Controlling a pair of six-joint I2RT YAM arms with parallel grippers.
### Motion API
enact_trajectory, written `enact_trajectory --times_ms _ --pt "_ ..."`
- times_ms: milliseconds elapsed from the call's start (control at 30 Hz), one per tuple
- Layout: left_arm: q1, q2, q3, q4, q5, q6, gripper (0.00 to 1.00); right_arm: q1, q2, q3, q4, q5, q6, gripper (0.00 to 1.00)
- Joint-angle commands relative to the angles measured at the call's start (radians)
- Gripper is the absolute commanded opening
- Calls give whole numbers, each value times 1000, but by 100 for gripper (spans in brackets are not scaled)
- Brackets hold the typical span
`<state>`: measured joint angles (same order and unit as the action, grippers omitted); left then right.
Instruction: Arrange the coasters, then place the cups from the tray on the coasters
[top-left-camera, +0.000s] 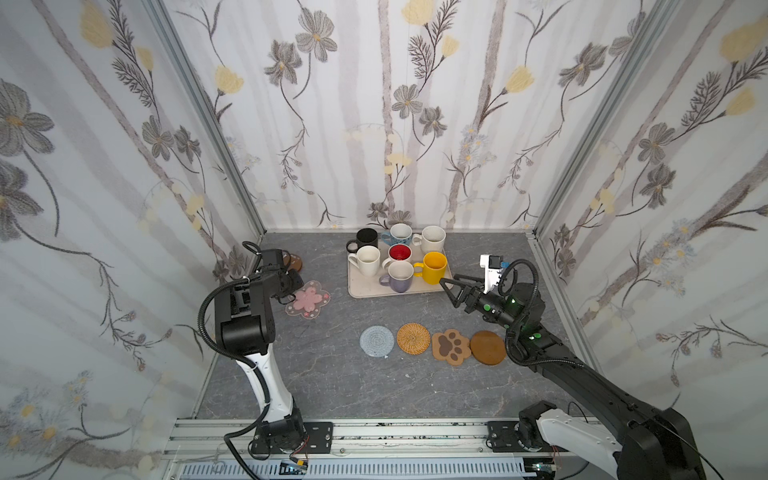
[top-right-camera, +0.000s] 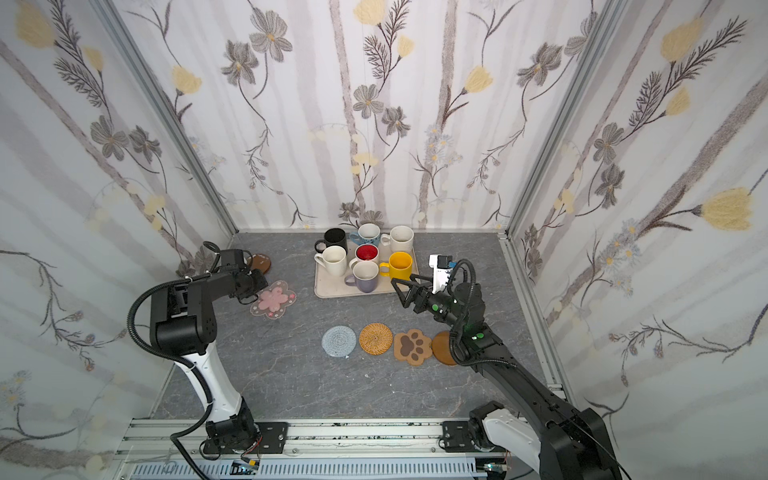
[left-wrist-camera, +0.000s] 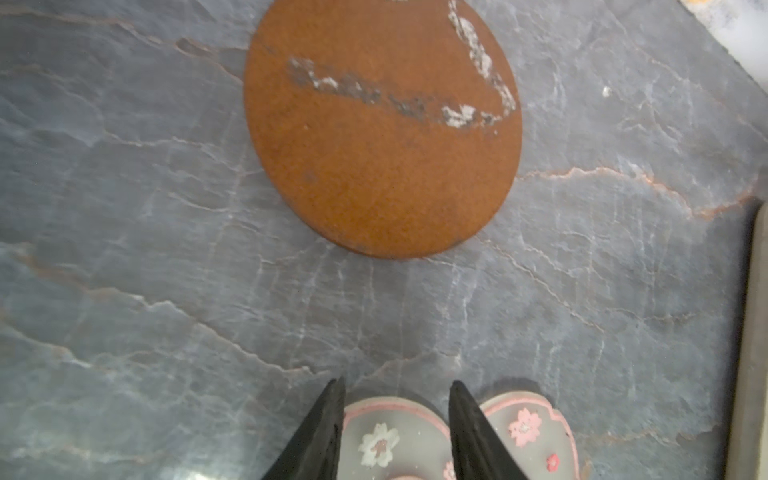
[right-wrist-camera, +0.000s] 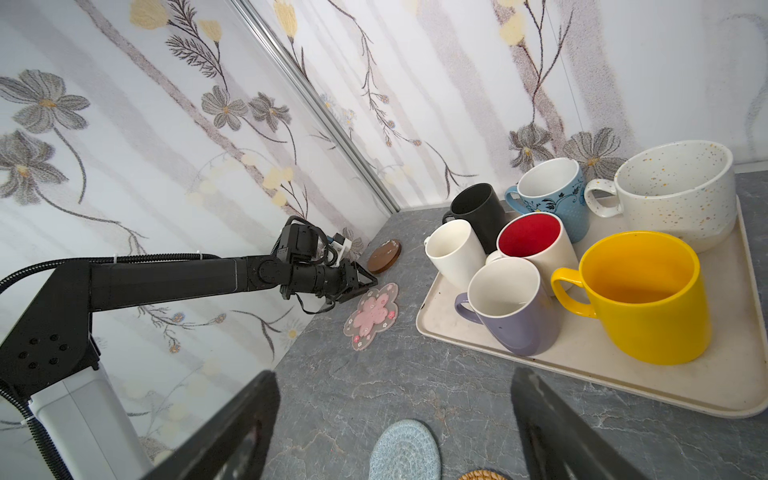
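One flat pink blossom coaster (top-left-camera: 309, 301)

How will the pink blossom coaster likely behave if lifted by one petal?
The pink blossom coaster looks thin with a translucent rim, so probably light and somewhat floppy, drooping from one petal. It lies flat on the table, so it may slide if nudged.

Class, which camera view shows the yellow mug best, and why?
The right wrist view: the yellow mug is close, whole, handle and inside visible. Both top views show it small on the tray; the left wrist view misses it.
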<state>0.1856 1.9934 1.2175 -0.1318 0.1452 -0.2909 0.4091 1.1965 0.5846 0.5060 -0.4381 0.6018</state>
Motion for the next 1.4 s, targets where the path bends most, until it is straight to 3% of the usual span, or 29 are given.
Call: enact_trajectory --times_ms 0,433,667,967,1367 --pt "-12 -13 -33 -161 0 -1 44 -1 -13 -2 22 11 -1 88" --pt "-189 -144 -163 -181 -136 6 47 -5 -85 -16 -3 14 -4 88" --pt "-222 -196 -208 -183 -165 -38 50 -8 -127 -26 -14 28 -8 89" --pt "-235 -231 -110 -205 -190 -63 69 -12 -103 -29 -6 34 -10 89" --pt "-273 -98 66 -283 -256 -19 71 -12 -55 -22 9 10 -6 89"
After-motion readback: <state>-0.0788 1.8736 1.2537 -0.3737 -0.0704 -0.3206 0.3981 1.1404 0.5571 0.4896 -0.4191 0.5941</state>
